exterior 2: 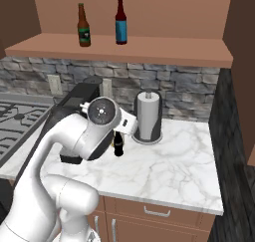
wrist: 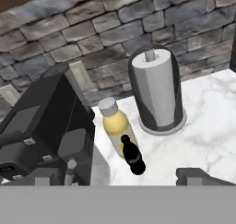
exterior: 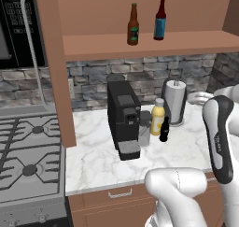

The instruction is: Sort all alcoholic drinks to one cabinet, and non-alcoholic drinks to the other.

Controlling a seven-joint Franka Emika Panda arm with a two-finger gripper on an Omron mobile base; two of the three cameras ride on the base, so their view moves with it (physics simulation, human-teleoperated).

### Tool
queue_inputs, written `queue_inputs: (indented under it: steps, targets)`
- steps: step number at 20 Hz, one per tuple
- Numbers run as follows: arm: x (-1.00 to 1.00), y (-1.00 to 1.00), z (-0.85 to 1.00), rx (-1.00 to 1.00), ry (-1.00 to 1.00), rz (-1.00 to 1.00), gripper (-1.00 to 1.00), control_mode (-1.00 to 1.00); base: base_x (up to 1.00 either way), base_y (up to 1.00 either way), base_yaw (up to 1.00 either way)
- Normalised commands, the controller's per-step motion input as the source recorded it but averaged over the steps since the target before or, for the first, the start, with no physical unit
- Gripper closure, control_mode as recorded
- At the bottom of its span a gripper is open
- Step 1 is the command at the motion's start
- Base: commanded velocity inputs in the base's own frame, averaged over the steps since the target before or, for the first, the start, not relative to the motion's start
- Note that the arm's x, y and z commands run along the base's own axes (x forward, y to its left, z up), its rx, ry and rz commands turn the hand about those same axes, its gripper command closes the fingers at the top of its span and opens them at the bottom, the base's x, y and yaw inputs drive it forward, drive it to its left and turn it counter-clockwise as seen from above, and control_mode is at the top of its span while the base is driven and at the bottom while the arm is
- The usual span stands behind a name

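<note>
Two alcoholic drinks stand upright on the open cabinet's shelf (exterior: 186, 43): a brown bottle with a green label (exterior: 133, 24) (exterior 2: 83, 26) and a blue bottle with a dark red neck (exterior: 160, 20) (exterior 2: 120, 23). On the marble counter, the yellow bottle with a whitish cap (exterior: 158, 116) (wrist: 115, 125) stands just behind the small black cola bottle (exterior: 164, 129) (exterior 2: 118, 144) (wrist: 132, 156). My gripper (wrist: 122, 176) hovers above and in front of these two, open wide, with nothing between its fingertips (wrist: 46, 177).
A black coffee machine (exterior: 123, 118) (wrist: 46, 126) stands close to the left of the two counter bottles. A paper towel holder (exterior: 175, 102) (exterior 2: 148, 116) (wrist: 156, 91) is behind them to the right. The open cabinet door (exterior: 56, 67) hangs beside the stove (exterior: 28, 156).
</note>
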Motion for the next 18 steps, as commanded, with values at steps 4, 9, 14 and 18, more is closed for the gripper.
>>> queue_inputs:
  steps: [4,9,14,18]
  targets:
    - [0.04,0.15,-0.71,0.00,0.15,0.00,-1.00,-1.00,0.00,0.00,0.00]
    - [0.11,0.01,-0.42,0.00,0.14,0.00,-1.00,-1.00,0.00,0.00,0.00]
    - [0.07,0.00,-0.35,0.00,0.12,0.00,-1.00,-1.00,0.00,0.00,0.00]
    - [0.12,0.00,-0.32,0.00,0.02,0.00,-1.00,-1.00,0.00,0.00,0.00]
